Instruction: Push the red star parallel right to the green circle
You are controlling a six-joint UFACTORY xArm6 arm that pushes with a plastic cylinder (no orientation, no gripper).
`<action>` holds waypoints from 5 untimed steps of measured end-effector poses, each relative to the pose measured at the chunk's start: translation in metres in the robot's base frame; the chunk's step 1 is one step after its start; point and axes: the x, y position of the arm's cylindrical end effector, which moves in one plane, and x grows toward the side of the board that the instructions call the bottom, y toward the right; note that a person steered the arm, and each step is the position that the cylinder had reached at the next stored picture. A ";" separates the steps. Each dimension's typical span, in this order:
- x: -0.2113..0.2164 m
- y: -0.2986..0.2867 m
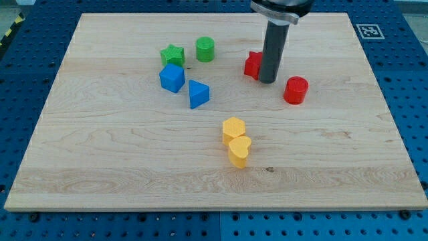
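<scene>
The red star (253, 65) lies on the wooden board (100, 167), right of centre near the view's top, partly hidden behind my rod. My tip (268, 81) touches the star's right side. The green circle (205, 49) stands to the star's left, a little nearer the view's top, with a gap between them. The red cylinder (295, 90) stands apart, to the lower right of my tip.
A green star (172, 55) sits left of the green circle. A blue cube (172, 78) and a blue wedge (198, 94) lie below them. Two yellow blocks (235, 140) touch each other near the board's middle. A marker tag (366, 30) is at the top right corner.
</scene>
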 end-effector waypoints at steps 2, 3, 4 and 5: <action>-0.004 -0.009; -0.018 -0.009; -0.024 -0.013; -0.028 -0.013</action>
